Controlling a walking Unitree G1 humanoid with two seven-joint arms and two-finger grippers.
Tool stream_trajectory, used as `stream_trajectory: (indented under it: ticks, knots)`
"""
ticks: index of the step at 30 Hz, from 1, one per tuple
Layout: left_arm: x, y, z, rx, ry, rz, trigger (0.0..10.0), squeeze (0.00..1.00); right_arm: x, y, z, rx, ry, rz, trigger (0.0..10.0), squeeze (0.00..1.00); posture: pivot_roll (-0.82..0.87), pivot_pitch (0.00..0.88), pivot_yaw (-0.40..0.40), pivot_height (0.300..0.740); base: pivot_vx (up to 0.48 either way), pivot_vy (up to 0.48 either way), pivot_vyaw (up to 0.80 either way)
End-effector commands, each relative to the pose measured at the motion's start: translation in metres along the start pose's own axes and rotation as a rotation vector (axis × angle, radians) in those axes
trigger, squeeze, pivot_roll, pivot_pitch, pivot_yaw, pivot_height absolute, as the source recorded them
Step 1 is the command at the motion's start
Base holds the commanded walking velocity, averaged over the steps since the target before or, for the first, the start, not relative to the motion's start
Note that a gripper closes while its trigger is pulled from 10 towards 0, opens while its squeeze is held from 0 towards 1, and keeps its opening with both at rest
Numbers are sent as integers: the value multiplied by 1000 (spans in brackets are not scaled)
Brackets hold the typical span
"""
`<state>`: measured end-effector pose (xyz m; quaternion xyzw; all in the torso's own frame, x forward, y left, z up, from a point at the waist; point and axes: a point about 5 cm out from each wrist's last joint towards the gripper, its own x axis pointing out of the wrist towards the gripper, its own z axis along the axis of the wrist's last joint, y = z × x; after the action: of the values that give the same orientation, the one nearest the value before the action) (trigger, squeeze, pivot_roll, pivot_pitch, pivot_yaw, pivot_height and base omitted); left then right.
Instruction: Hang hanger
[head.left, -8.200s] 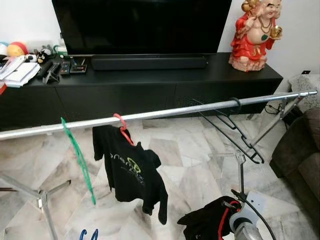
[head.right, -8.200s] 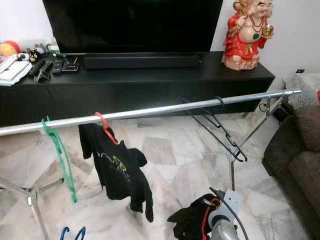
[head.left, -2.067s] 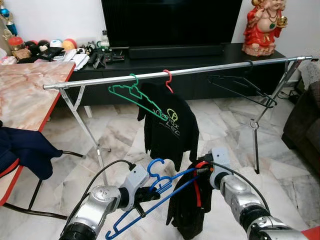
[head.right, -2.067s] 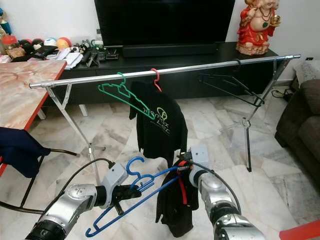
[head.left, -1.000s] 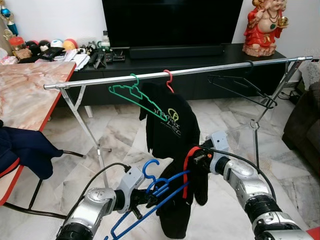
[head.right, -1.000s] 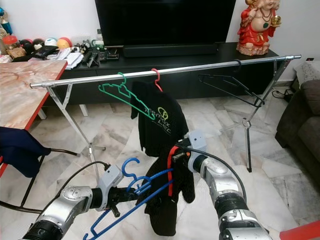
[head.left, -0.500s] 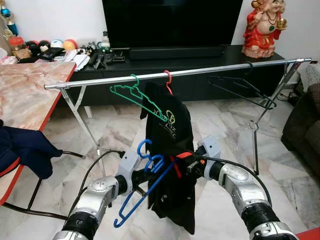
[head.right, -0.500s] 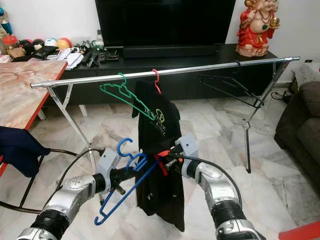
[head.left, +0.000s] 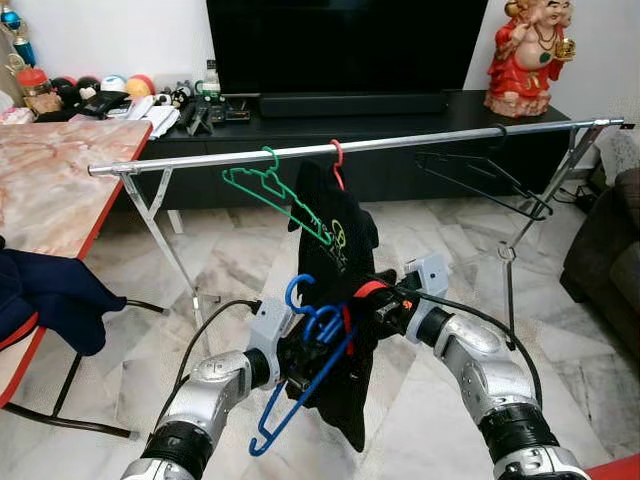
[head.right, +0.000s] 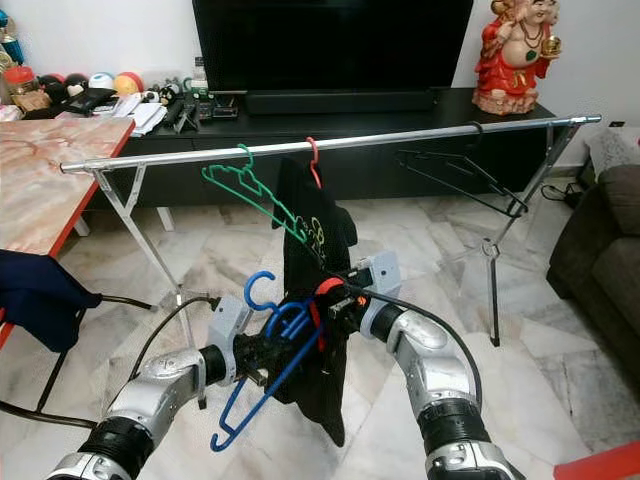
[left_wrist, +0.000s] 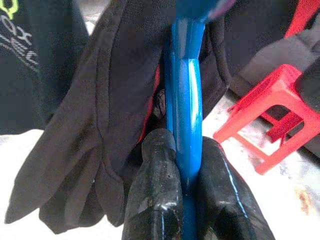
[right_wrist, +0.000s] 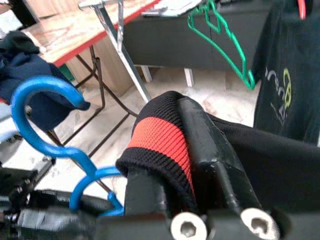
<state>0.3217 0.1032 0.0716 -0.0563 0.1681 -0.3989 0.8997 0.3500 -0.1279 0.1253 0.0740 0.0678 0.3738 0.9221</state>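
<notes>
My left gripper (left_wrist: 184, 150) is shut on the upper part of a blue plastic hanger (left_wrist: 184, 100), held low in front of me (head.left: 268, 432). My right gripper (right_wrist: 170, 165) is shut on the red collar (head.left: 365, 290) of a black garment (head.left: 335, 405) that hangs down from it. The two grippers are close together, and the hanger's upper part lies against the garment's neck. Behind them a silver rail (head.left: 420, 141) carries a green hanger (head.left: 280, 195), a red hanger (head.left: 337, 160) with a black T-shirt (head.left: 335, 215), and a black hanger (head.left: 490, 180).
A marble-topped table (head.left: 50, 170) with a red edge stands on the left, with dark blue cloth (head.left: 50, 295) draped below it. A black TV console (head.left: 400, 110) runs behind the rail. A brown sofa (head.left: 610, 260) is at the right. A red stool (left_wrist: 270, 110) stands on the floor.
Both grippers have risen and drawn together. The blue hanger now rests against the neck of the black garment, which hangs higher off the floor than one second ago.
</notes>
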Motion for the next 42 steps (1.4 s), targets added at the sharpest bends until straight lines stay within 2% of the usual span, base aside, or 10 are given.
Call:
stream_trajectory:
  ticks: [1, 9, 10, 15, 25, 26, 29, 34, 37, 42]
  knots:
    - [-1, -1, 3, 3, -15, -11, 10000, 0, 0, 4, 10, -29, -26, 37, 10000, 0, -46, 39, -28, 740, 0, 0, 0]
    - [3, -3, 10, -18, -62, -20, 10000, 0, 0, 19, 16, -26, -25, 169, 10000, 0, -52, 42, -27, 740, 0, 0, 0]
    - [4, -4, 12, -20, -74, -28, 10000, 0, -1, 17, 13, -54, 10, 154, 10000, 0, -54, 42, -27, 740, 0, 0, 0]
    - [6, -7, 16, -27, -99, -36, 10000, 0, -3, 10, 5, -78, 75, 87, 10000, 0, -52, 41, -29, 740, 0, 0, 0]
    - [7, -5, 16, -25, -113, -10, 10000, 0, -6, 9, 7, -92, 75, 59, 10000, 12, -54, 41, -30, 740, 0, 0, 0]
    - [7, -5, 16, -28, -115, -10, 10000, 0, -6, 10, 8, -92, 69, 60, 10000, 1000, -60, 41, -31, 740, 0, 0, 0]
    - [8, -6, 18, -35, -129, -14, 10000, 0, -5, 15, 13, -98, 61, 63, 10000, 1000, -62, 41, -33, 740, 0, 0, 0]
    - [9, -7, 18, -42, -133, -16, 10000, 0, -6, 25, 14, -159, 100, 72, 10000, 1000, -66, 45, -35, 740, 0, 0, 0]
    - [9, -7, 18, -41, -133, -14, 10000, 0, -7, 25, 15, -169, 108, 48, 10000, 1000, -67, 49, -36, 740, 0, 0, 0]
    - [10, -8, 18, -44, -137, -13, 10000, 0, -8, 26, 16, -240, 157, 14, 10000, 1000, -73, 52, -37, 740, 0, 0, 0]
